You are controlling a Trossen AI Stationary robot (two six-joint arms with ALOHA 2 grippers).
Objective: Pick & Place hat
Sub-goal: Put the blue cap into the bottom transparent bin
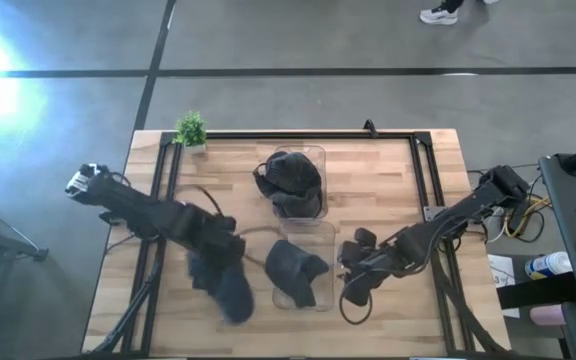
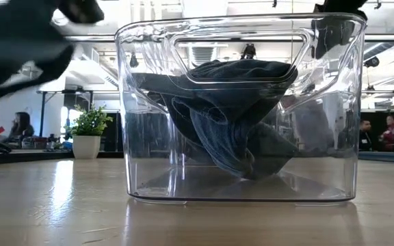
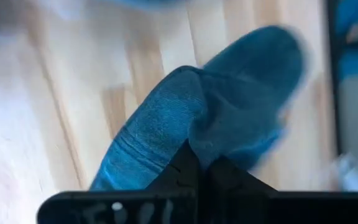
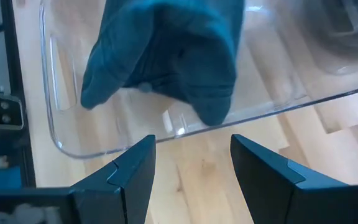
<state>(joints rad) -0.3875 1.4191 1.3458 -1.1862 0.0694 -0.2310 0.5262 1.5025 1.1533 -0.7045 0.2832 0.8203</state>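
Three dark blue hats show. One hangs from my left gripper [image 1: 214, 260] [image 3: 201, 163], which is shut on it above the table, left of the near clear bin [image 1: 303, 229]. This held hat [image 1: 231, 292] [image 3: 185, 118] is blurred in the high view. A second hat [image 1: 298, 272] [image 4: 166, 50] [image 2: 231, 116] lies inside the near bin. The third hat [image 1: 293, 175] fills the far clear bin [image 1: 313, 152]. My right gripper [image 1: 348, 268] [image 4: 194, 149] is open, just right of the near bin, its fingers pointing at the bin wall [image 4: 61, 137] and touching nothing. My left gripper pinches a bunched fold of the hat's cloth [image 3: 197, 140] between its two shut fingers, coming from above. The hat hangs below the fingers, lifted clear of the table, its rounded end [image 3: 266, 56] lowest.
A small potted plant [image 1: 191, 128] [image 2: 87, 126] stands at the table's far left corner. Black frame rails [image 1: 298, 134] run along the far edge and both sides. People stand in the room behind [image 2: 388, 130]. Bare wood lies near the table's near left corner [image 1: 138, 310].
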